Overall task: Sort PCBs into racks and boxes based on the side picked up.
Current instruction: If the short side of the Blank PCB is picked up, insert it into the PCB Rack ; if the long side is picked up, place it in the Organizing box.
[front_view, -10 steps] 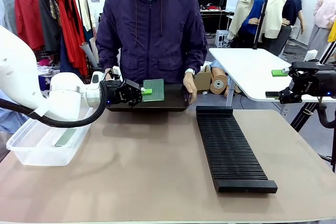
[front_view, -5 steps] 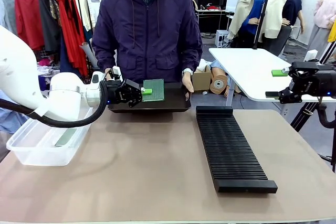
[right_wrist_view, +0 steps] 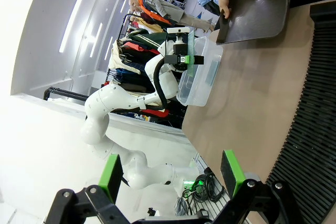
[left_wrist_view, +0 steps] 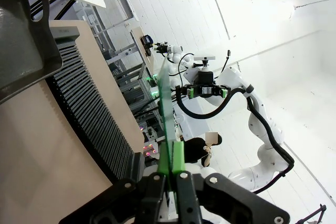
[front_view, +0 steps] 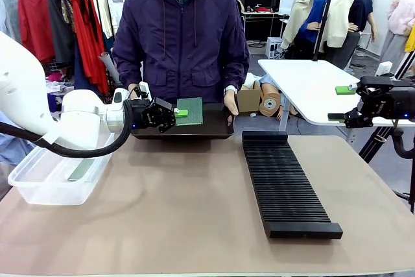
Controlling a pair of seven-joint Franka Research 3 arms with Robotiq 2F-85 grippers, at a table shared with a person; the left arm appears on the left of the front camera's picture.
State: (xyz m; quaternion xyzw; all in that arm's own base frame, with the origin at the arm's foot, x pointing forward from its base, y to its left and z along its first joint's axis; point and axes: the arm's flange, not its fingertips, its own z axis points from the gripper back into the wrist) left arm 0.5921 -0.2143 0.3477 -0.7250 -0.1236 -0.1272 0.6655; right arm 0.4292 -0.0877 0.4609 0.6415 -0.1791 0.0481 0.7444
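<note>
My left gripper (front_view: 177,113) is shut on the edge of a green PCB (front_view: 190,111) and holds it upright just above the shallow black tray (front_view: 194,130) that the person holds at the far edge. In the left wrist view the PCB (left_wrist_view: 163,103) stands edge-on between the shut fingers (left_wrist_view: 176,167). Another PCB (front_view: 81,169) lies in the clear box (front_view: 39,186) at the left. At the middle right the long black rack (front_view: 285,183) lies with bare slots. Off the table's right side my right gripper (front_view: 341,103) hangs open with nothing in it, its green pads (right_wrist_view: 111,174) wide apart.
The person stands behind the tray with a hand (front_view: 231,104) on its right end. A white side table (front_view: 311,89) stands behind the right gripper. The brown tabletop (front_view: 181,212) between box and rack is bare.
The person has shifted a little behind the tray. Both arms and the held PCB stay where they were.
</note>
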